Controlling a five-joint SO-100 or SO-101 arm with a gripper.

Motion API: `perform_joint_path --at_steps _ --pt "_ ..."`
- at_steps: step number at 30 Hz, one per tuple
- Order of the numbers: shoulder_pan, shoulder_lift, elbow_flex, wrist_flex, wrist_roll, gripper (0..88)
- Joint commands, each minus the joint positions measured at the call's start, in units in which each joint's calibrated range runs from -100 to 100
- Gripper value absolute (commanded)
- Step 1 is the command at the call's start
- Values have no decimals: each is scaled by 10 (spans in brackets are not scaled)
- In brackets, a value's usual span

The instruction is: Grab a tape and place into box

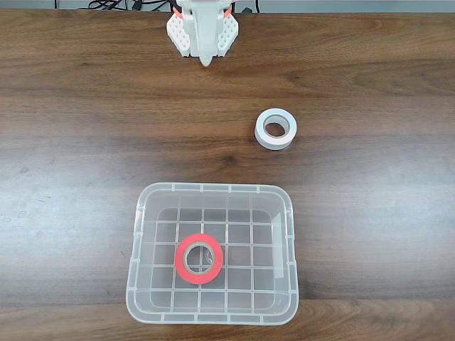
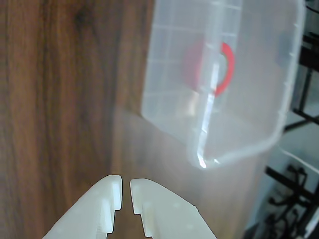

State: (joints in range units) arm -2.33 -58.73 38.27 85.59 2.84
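Fixed view: The tape (image 1: 199,258), a red roll with a grey-beige core, lies flat on the grid bottom of the box (image 1: 142,213), slightly left of centre and toward the near wall. The box stands on the tabletop (image 1: 71,142) at the near edge of the picture. A white tape roll (image 1: 276,128) lies on the tabletop right of centre, beyond the box's far right corner and well apart from it. The hand (image 1: 205,62) sits at the far edge, its tip pointing toward the box, with bare wood between them. It carries nothing. Judgement: the tape lying inside the box indicates the placement is done, and the arm's folded posture at the far edge looks like a rest position.

Wrist view: The hand (image 2: 125,191) enters from the bottom edge, its two white fingers (image 2: 107,199) drawn nearly together with only a thin slit between them and nothing in that slit; it is clenched on empty air. The box (image 2: 279,134) lies upper right, seen through its translucent wall. The tape (image 2: 228,67) shows as a red arc behind that wall, well apart from the hand.
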Motion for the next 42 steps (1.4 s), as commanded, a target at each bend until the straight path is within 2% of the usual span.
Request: perform_joint_path --at_steps 1,4,8,15,20,42 --pt "-3 -94 271 -173 2 13" --pt "-3 -162 394 -229 2 13" --pt "-1 -266 482 -232 -3 13" --pt "5 -400 566 -162 -4 13" --pt "4 -402 572 -158 -51 13" --pt "4 -401 575 -157 -51 14"
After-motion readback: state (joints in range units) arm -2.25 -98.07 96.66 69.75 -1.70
